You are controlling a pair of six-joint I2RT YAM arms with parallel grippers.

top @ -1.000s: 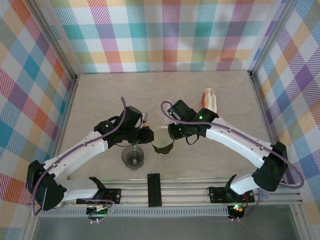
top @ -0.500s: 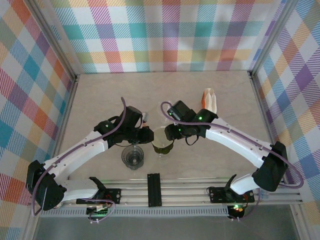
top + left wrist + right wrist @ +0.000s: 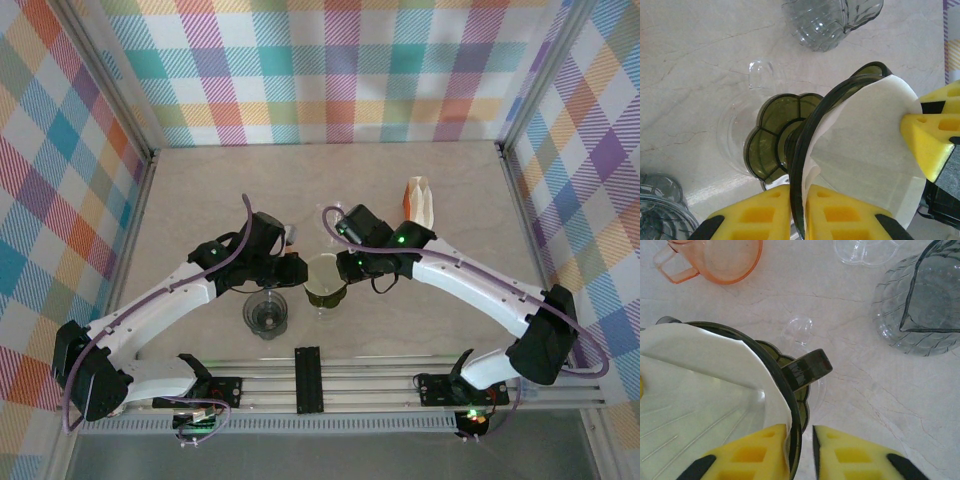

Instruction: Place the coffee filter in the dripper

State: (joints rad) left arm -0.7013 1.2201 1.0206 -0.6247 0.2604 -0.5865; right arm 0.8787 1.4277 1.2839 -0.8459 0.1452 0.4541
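At the dripper [image 3: 325,285] rim, right pincer [image 3: 800,434] shifted slightly, filter [image 3: 700,375] unchanged.

Left arm [image 3: 165,295], right arm [image 3: 470,285]: white link shells, black joint housings. Behind jaws: black wrist block, small green light, purple cable [image 3: 249,215] looping back along links. Fingers [image 3: 752,220] flanking jaw gap: yellow, blocky, rectangular pockets, black patches at outer edges.

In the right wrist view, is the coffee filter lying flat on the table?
No, the coffee filter sits inside the dripper, spread against its inner wall.
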